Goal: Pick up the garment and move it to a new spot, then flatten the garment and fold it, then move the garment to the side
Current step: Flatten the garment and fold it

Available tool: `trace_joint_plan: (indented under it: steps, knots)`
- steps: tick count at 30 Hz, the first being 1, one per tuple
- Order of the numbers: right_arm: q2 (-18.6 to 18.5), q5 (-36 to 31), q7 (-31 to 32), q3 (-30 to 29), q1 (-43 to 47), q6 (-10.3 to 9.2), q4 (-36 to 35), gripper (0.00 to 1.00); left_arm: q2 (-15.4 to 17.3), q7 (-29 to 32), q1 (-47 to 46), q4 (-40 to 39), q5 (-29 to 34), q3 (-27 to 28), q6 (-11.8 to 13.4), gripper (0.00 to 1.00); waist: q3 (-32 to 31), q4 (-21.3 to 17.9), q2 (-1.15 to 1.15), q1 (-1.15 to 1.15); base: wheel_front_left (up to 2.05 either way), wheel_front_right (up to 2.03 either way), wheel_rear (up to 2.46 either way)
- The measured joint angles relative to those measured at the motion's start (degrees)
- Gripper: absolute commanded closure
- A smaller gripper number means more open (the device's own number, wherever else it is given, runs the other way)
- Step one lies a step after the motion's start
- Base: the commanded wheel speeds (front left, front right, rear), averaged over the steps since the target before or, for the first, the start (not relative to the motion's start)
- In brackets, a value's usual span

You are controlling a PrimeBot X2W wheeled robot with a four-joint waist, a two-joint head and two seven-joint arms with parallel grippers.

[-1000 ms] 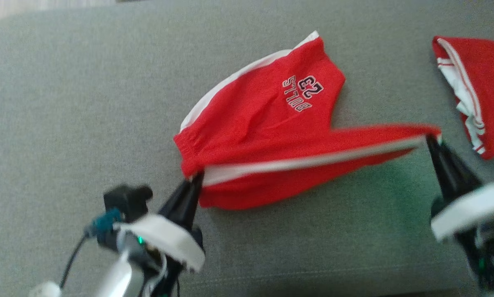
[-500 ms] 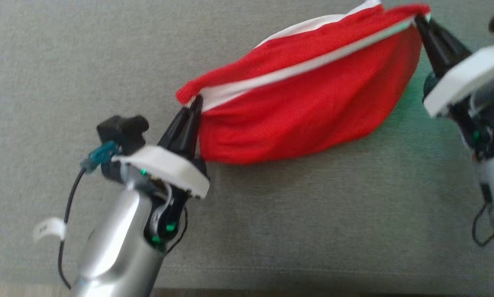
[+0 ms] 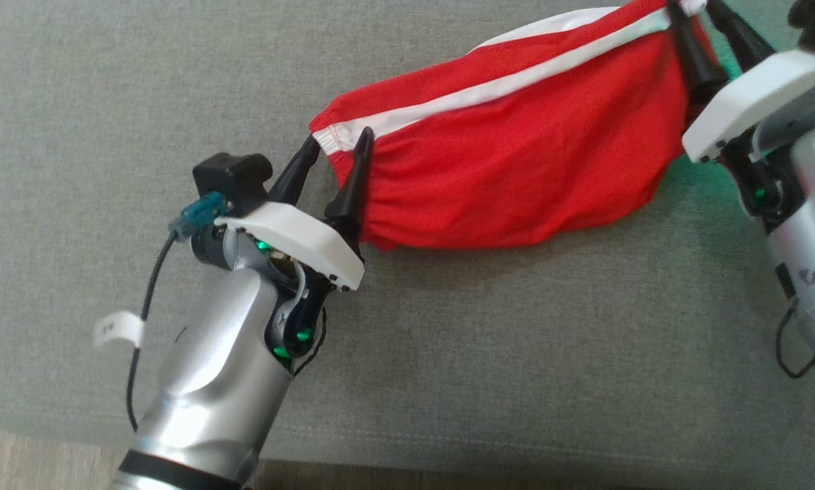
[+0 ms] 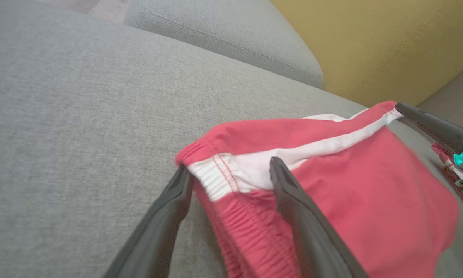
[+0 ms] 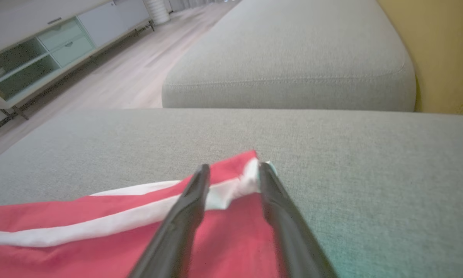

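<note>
The garment [image 3: 516, 156] is a pair of red shorts with a white side stripe, folded over and lying on the grey sofa cushion [image 3: 448, 340]. My left gripper [image 3: 338, 137] is open, its fingers apart on either side of the elastic waistband corner [image 4: 220, 177]. At the other end, my right gripper [image 3: 694, 8] is open too, and the stripe's hem corner [image 5: 247, 173] sits loosely between its fingers. In the left wrist view the garment [image 4: 351, 185] spreads to the right of my left gripper [image 4: 229, 166]. In the right wrist view the garment [image 5: 100, 231] lies below and left of my right gripper [image 5: 233, 168].
A second grey cushion [image 5: 293, 58] adjoins this one, with a yellow backrest [image 4: 370, 38] behind. The cushion's front edge [image 3: 448, 449] runs close below my left arm. A pale cabinet [image 5: 30, 50] stands on a wooden floor [image 5: 131, 77] beyond.
Both grippers carried the stretched edge over the shorts, folding them and hiding the printed side. Both have since gone from shut to open, letting go of the corners. The head camera shifted.
</note>
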Motion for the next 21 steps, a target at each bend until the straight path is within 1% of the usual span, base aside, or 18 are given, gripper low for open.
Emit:
trace_joint_plan:
  steps: [4,6,8,11,15,19,21]
  knots:
    - [0.04,-0.24,-8.57,1.91,0.1,0.0,0.96,0.0,-0.22,-2.89,0.22,1.05,0.78,-0.13,2.67,0.0,-1.1,-0.68,0.0,0.0,0.0,0.0,0.0]
    - [0.07,-1.55,-12.67,2.21,0.26,0.0,1.04,0.0,0.03,-4.1,0.52,0.6,2.52,0.44,4.78,0.0,-1.83,-1.14,0.0,0.0,0.0,0.0,0.0]
    - [0.08,-3.27,-14.72,1.6,0.63,0.0,0.96,0.0,0.48,-4.74,1.7,-1.29,4.36,1.57,7.08,0.0,-2.67,-1.65,0.0,0.0,0.0,0.0,0.0]
    - [0.2,-6.1,-16.11,-1.44,3.1,0.0,-1.16,0.0,1.69,-4.95,4.91,-4.41,7.16,3.38,9.92,0.0,-4.02,-2.6,0.0,0.0,0.0,0.0,0.0]
    - [1.26,-10.45,-16.29,-7.3,10.32,0.0,-6.38,0.0,3.52,-4.97,9.97,-10.82,12.17,5.77,13.35,0.0,-6.03,-3.96,0.0,0.0,0.0,0.0,0.0]
    - [3.89,-14.38,-16.34,-12.82,19.26,0.0,-12.92,0.0,4.74,-5.02,13.13,-16.05,16.37,7.25,14.8,0.0,-8.1,-5.37,0.0,0.0,0.0,0.0,0.0]
    - [5.39,-15.94,-16.38,-15.0,23.64,0.0,-15.6,0.0,5.19,-5.23,14.47,-17.57,17.62,7.56,14.86,0.0,-9.11,-6.08,0.0,0.0,0.0,0.0,0.0]
